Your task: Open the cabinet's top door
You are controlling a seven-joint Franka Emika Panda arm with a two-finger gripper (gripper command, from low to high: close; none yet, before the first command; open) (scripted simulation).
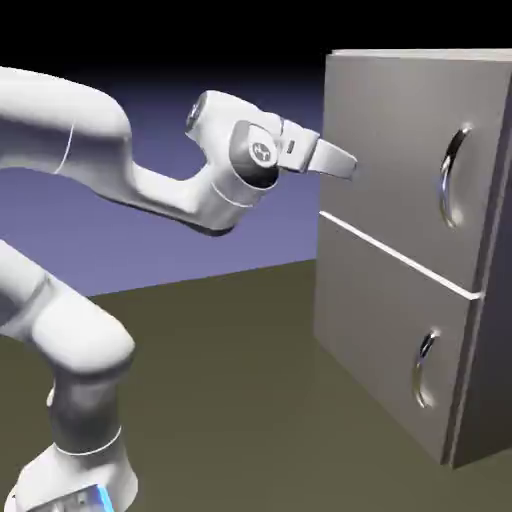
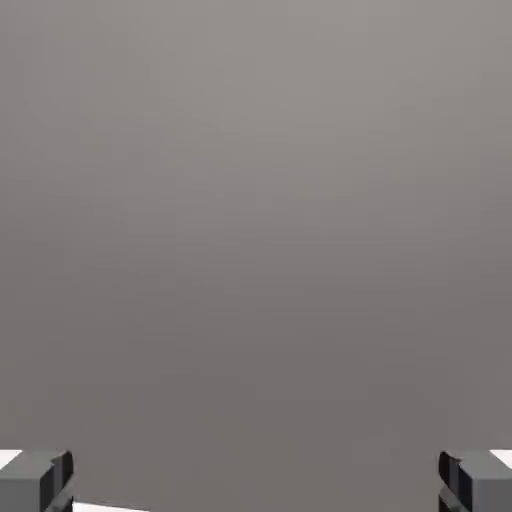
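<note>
Look, the gripper (image 2: 256,482) is wide open and holds nothing. It's left of the top door's (image 1: 400,150) shiny handle (image 1: 454,177)

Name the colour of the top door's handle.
The handle is shiny silver, with dark reflections; it shows best in the exterior view.

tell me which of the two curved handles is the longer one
The upper handle, on the top door above the white gap line. The other handle, on the lower panel, is visibly shorter.

Smooth, satin-grey metallic cabinet (image 1: 400,170), glossy handles (image 1: 448,178)
</note>
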